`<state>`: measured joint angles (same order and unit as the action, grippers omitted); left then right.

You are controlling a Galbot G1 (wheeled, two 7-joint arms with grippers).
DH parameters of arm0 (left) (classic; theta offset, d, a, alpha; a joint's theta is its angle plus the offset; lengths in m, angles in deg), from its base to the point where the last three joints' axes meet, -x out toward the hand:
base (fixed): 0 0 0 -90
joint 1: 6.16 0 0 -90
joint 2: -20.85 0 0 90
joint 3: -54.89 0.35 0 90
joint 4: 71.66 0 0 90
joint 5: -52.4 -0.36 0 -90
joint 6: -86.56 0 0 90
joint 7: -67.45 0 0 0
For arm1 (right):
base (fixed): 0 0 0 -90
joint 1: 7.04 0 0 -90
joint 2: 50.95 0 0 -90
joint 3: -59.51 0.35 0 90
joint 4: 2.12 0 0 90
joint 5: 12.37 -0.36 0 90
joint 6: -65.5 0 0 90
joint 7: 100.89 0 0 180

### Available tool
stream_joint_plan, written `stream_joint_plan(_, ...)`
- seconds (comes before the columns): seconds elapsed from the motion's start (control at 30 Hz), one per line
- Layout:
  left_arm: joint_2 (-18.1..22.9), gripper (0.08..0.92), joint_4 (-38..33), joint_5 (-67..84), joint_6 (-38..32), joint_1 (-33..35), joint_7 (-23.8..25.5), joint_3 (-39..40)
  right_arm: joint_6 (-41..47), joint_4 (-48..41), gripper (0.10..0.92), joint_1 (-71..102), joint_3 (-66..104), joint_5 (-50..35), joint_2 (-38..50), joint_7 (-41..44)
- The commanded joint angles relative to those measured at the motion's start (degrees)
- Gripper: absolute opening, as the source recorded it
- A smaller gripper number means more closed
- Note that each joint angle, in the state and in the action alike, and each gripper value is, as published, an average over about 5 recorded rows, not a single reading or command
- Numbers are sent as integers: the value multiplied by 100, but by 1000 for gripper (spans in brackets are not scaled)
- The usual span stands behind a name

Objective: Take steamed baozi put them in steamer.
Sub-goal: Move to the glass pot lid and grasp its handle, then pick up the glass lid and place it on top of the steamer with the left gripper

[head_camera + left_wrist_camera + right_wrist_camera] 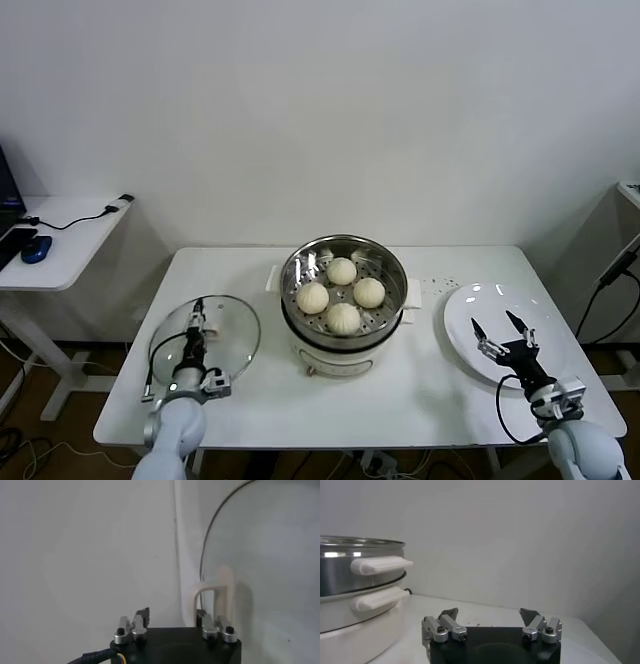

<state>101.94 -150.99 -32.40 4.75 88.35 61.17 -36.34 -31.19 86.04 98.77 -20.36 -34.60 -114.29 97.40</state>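
I see four baozi [341,294] in the steamer [392,262], at ten o'clock from my right gripper [504,331], jaws wide open and empty, above the plate [462,318]; left gripper [197,322], jaws unreadable, over the lid [237,335].

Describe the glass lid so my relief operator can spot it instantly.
Start at the round shiny stainless-steel steamer in the middle of the white table. Towards the robot's left lies the round clear glass lid, flat on the tabletop under the left gripper. Unlike the opaque white plate opposite, you see the table through it.
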Motion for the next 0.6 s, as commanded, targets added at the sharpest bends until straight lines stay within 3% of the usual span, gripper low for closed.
stream_joint_plan(0.03, -49, 515, -92, 236, -26, -21, -41, 16, -17, -10, 823, 8, 20, 47, -39, 18)
stream_joint_plan(0.4, -503, 200, -1894, 699, 617, 716, 43, 102, -38, -41, 823, -20, 71, 60, -34, 64)
stream_joint_plan(0.6, -988, 150, -3264, 879, 1391, 1278, 303, 138, -57, -121, 823, -94, 81, 55, -7, 66)
